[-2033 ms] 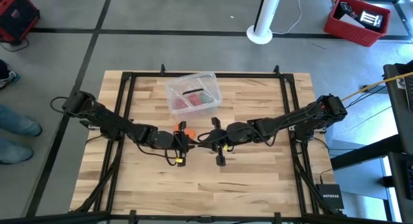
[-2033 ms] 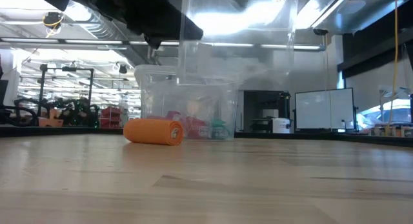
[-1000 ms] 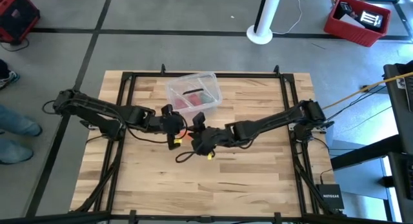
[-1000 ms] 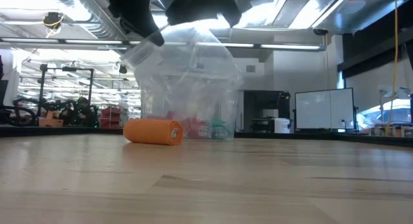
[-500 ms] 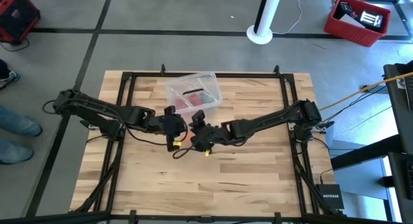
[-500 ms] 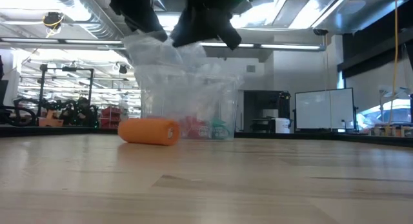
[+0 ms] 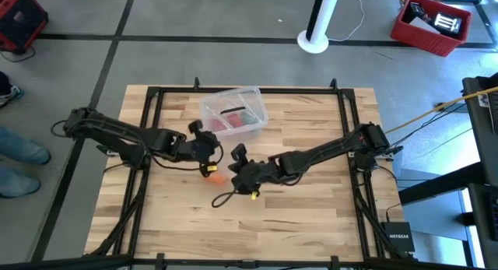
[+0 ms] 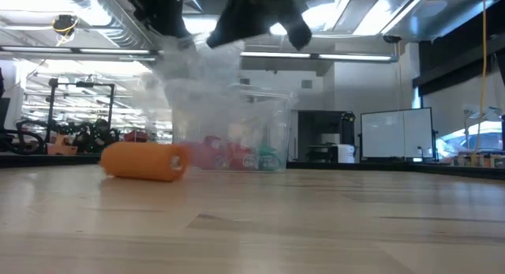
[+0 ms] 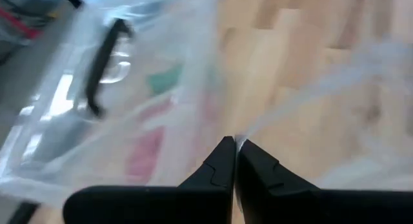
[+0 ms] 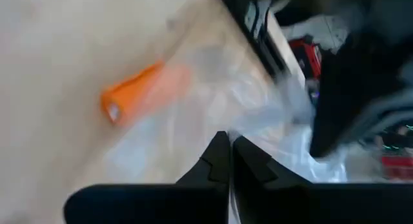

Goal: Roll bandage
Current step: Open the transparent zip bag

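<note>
Above the middle of the wooden table (image 7: pixel 311 215) we see both arms reaching inward until their grippers nearly meet, with a clear plastic wrapper (image 8: pixel 201 76) stretched between them. From the high view the wrapper is almost impossible to make out; the low view shows it as a hazy, crumpled film hanging under the two dark grippers, and both wrist views show it pinched right at the fingertips.

We see the left gripper (image 7: pixel 204 148) coming in from the left edge, its arm bent at the elbow and held well above the boards, fingers (image 9: pixel 219 166) pressed together on the wrapper. The right gripper (image 7: pixel 236 169) reaches farther across from the right side, its arm stretched long and slanting toward the near edge, fingers (image 10: pixel 216 162) likewise clamped on the film.

We find the bandage (image 8: pixel 146 160) as a stubby orange roll lying on its side on the table, free of both grippers. From above it shows as an orange patch (image 7: pixel 216 177) just beside and slightly nearer than the two grippers, between them. The right wrist view shows it through the wrapper, one flat end facing outward.

Behind the grippers stands a clear plastic box (image 7: pixel 233 113) with red and green contents, near the far edge.
</note>
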Motion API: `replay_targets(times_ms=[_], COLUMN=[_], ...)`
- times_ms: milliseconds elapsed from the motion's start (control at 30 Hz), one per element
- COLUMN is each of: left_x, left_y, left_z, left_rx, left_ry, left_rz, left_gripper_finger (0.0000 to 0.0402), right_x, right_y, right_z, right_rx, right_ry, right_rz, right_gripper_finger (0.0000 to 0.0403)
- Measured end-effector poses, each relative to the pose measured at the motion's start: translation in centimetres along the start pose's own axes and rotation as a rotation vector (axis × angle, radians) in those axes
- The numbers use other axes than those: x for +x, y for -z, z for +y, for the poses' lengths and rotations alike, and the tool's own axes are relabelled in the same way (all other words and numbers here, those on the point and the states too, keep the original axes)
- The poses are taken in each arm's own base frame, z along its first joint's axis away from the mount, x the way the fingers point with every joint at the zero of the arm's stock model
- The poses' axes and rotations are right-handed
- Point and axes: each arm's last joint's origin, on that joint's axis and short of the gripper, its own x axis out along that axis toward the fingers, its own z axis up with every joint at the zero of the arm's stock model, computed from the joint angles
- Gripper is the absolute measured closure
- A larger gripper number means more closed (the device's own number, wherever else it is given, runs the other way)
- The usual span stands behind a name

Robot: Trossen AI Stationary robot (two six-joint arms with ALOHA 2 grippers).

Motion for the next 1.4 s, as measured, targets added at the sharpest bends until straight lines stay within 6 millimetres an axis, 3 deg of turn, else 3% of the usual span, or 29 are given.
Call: replay_targets(times_ms=[200, 400, 567, 733, 867, 1000, 1133, 1400], left_x=[-0.6, -2.4, -4.0, -5.5, -6.3, -6.3, -5.7, -6.3], left_y=[0.0, 1.2, 2.9, 4.4, 5.4, 7.2, 8.9, 9.1], left_z=[-0.2, -2.0, -2.9, -3.6, -4.5, -5.2, -5.4, -6.7], left_rx=[-0.012, 0.065, 0.096, 0.132, 0.07, 0.035, -0.045, -0.091], left_ry=[-0.071, -0.042, -0.057, -0.039, -0.005, 0.008, -0.005, 0.084], left_rz=[-0.048, -0.044, -0.009, 0.022, 0.024, 0.039, 0.07, 0.031], left_gripper_finger=[0.0401, 0.0401, 0.0401, 0.0401, 0.0401, 0.0401, 0.0401, 0.04], right_x=[0.0, 1.2, 5.0, 8.7, 10.6, 11.0, 10.7, 11.5], right_y=[-0.6, 0.2, 0.8, 0.5, 1.2, 1.6, 1.0, 1.7], right_z=[-0.1, -0.1, 1.3, 2.7, 4.5, 5.4, 6.1, 6.8], right_rx=[0.21, 0.335, 0.357, 0.299, 0.237, 0.192, 0.205, 0.21], right_ry=[-0.076, -0.073, -0.04, 0.088, 0.068, 0.001, -0.084, -0.198], right_rz=[-0.111, -0.169, -0.215, -0.409, -0.42, -0.375, -0.435, -0.457], right_gripper_finger=[0.0397, 0.0397, 0.0398, 0.04, 0.0399, 0.04, 0.0399, 0.0399])
